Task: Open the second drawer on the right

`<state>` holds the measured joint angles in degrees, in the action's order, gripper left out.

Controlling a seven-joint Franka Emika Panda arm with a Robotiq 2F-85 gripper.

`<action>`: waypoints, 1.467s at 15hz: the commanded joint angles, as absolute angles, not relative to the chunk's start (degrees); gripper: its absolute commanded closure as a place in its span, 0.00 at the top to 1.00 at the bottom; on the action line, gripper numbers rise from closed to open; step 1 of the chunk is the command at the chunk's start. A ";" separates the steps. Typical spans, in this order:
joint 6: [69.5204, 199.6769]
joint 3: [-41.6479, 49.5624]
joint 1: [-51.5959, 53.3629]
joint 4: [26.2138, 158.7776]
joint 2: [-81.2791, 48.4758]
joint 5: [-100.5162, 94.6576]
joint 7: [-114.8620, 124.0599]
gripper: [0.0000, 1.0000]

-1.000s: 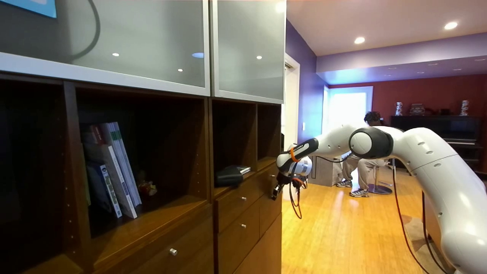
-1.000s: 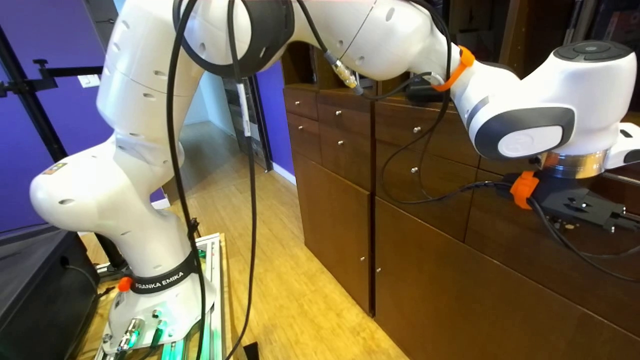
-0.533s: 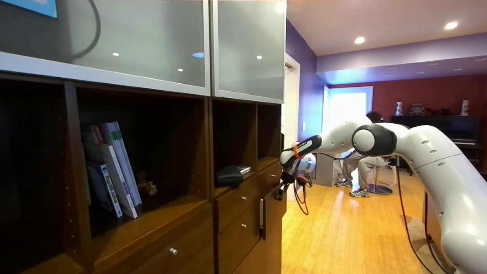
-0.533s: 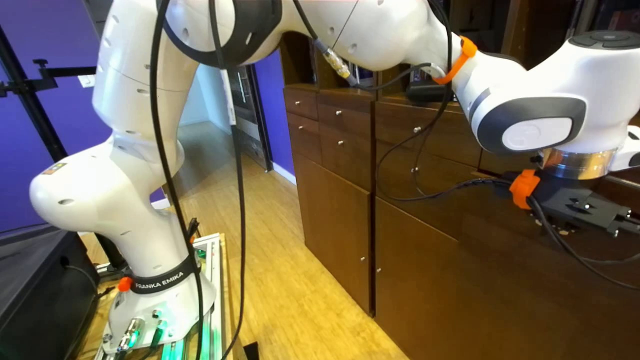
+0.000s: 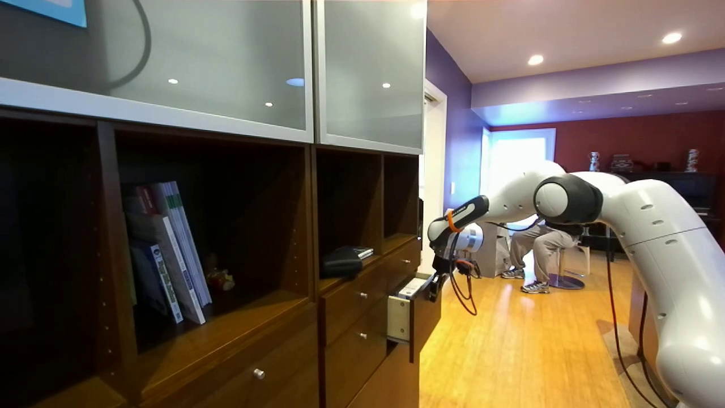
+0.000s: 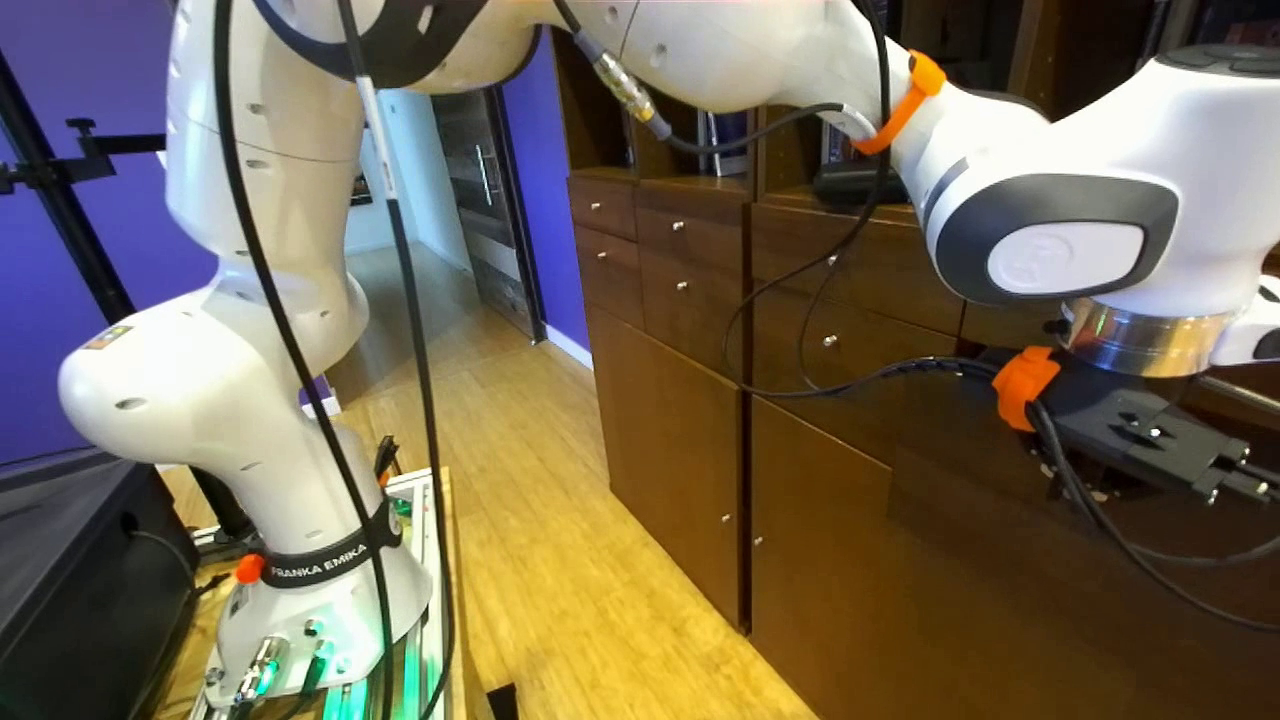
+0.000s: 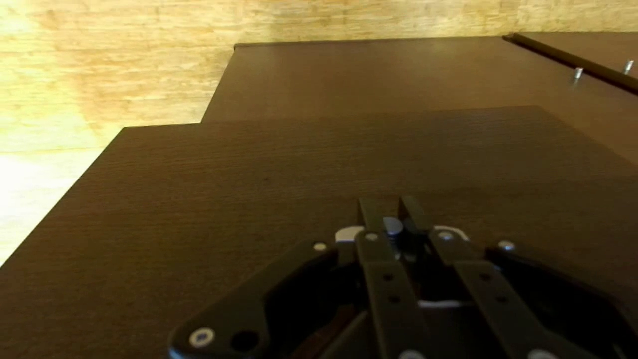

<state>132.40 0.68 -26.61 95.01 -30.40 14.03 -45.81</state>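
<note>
The 2nd drawer (image 5: 426, 323) is pulled out at the far right end of the cabinet (image 5: 310, 238) in an exterior view, right below a shorter closed drawer (image 5: 396, 271). There's pale stuff (image 5: 412, 287) lying inside it, too small to make out. Its side wall is light wood-coloured, while the front is dark brown wood, and up close in the wrist view you get fine, straight grain running across it.

As for the gripper (image 7: 389, 212), it's got the knob (image 7: 393, 227): 2 fingers drawn in almost together, with the round, silvery thing pinched in the narrow gap between them.

Other storage: the middle cubby (image 5: 351, 187) has a black, soft-looking case (image 5: 341, 262) with something thin and white (image 5: 363, 253) beside it. The wider cubby (image 5: 249, 311) has books (image 5: 170, 249) leaning over, slim spines in white, red and a bit of green, plus a small reddish-yellow trinket (image 5: 220, 279) that's hard to identify. Up top are frosted glass doors (image 5: 198, 56) in flat silvery frames, ceiling lights mirrored as dots.

The arm (image 6: 760, 50) is smooth white shell with dark caps, orange straps (image 6: 1025, 385) and looping black cables (image 6: 850, 385). Floor (image 7: 99, 60) is honey-coloured wood.
</note>
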 commanded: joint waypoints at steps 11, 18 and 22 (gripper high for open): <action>133.03 6.22 -28.70 99.47 -27.31 14.39 -50.50 0.66; 127.43 8.37 -28.11 100.22 -22.16 13.57 -48.96 1.00; 123.96 10.44 -27.61 99.97 -18.75 12.79 -48.40 1.00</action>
<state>127.01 9.74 -27.78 98.87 -22.26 14.08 -48.38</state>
